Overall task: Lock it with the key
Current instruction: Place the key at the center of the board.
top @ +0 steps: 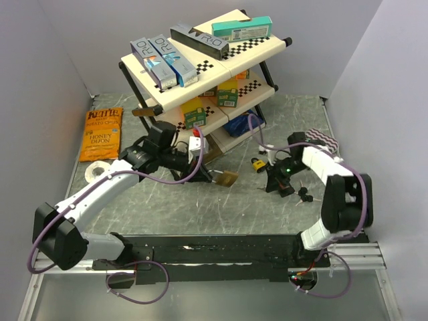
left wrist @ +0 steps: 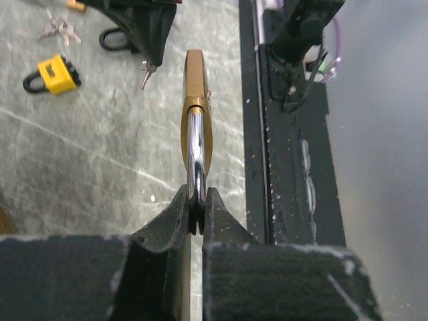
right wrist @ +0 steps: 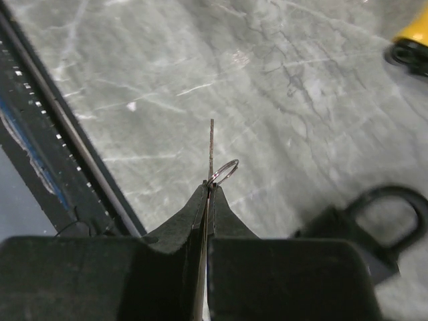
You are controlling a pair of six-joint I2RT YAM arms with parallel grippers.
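My left gripper (left wrist: 196,212) is shut on the chrome shackle of a brass padlock (left wrist: 195,80) and holds it above the table, body pointing away. In the top view the padlock (top: 228,178) hangs mid-table at the left gripper (top: 214,174). My right gripper (right wrist: 210,188) is shut on a thin key (right wrist: 211,142) with a split ring (right wrist: 225,171), blade pointing forward. In the top view the right gripper (top: 276,179) stands to the right of the brass padlock, a gap between them. The key (left wrist: 145,75) also shows in the left wrist view.
A yellow padlock (top: 257,162) lies by the right gripper, and a black padlock (right wrist: 378,224) lies close at its right. Spare keys (left wrist: 59,30) lie beyond. A shelf rack (top: 207,67) with boxes, a chip bag (top: 101,134) and a tape roll (top: 99,170) stand behind. The black base rail (left wrist: 281,154) runs along the near edge.
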